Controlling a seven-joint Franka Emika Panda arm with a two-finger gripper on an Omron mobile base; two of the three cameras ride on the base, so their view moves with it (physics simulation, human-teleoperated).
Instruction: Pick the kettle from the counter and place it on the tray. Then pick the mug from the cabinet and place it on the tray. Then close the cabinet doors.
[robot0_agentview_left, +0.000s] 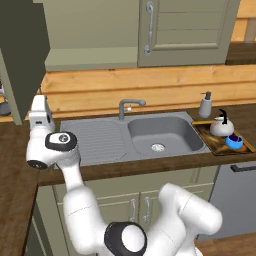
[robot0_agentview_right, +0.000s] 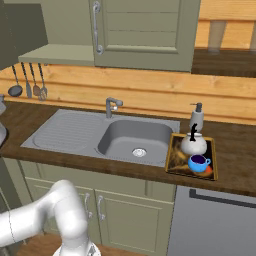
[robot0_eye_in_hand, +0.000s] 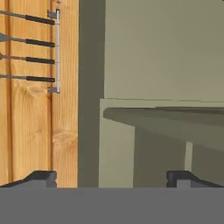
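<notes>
The silvery kettle (robot0_agentview_left: 221, 125) (robot0_agentview_right: 194, 143) and the blue mug (robot0_agentview_left: 233, 141) (robot0_agentview_right: 199, 163) both stand on the wooden tray (robot0_agentview_left: 209, 141) (robot0_agentview_right: 173, 161), on the counter (robot0_agentview_left: 20, 165) right of the sink. The cabinet (robot0_agentview_left: 90, 30) has its right door (robot0_agentview_left: 190, 30) (robot0_agentview_right: 145, 30) shut and its left door (robot0_agentview_left: 22, 55) swung out. My gripper (robot0_agentview_left: 40, 100) (robot0_eye_in_hand: 111, 179) is raised at the far left, just beside that open door's lower edge. It is open and holds nothing. In the hand view, olive cabinet panels (robot0_eye_in_hand: 162, 48) lie close ahead of the fingertips (robot0_eye_in_hand: 41, 177).
A grey sink (robot0_agentview_left: 160, 132) (robot0_agentview_right: 132, 137) with drainer and faucet (robot0_agentview_left: 127, 107) lies mid-counter. A soap dispenser (robot0_agentview_left: 205, 105) (robot0_agentview_right: 196, 117) stands behind the tray. Utensils (robot0_agentview_right: 27, 82) (robot0_eye_in_hand: 39, 48) hang on the wood wall under the cabinet. Lower cupboards (robot0_agentview_right: 100, 210) are below.
</notes>
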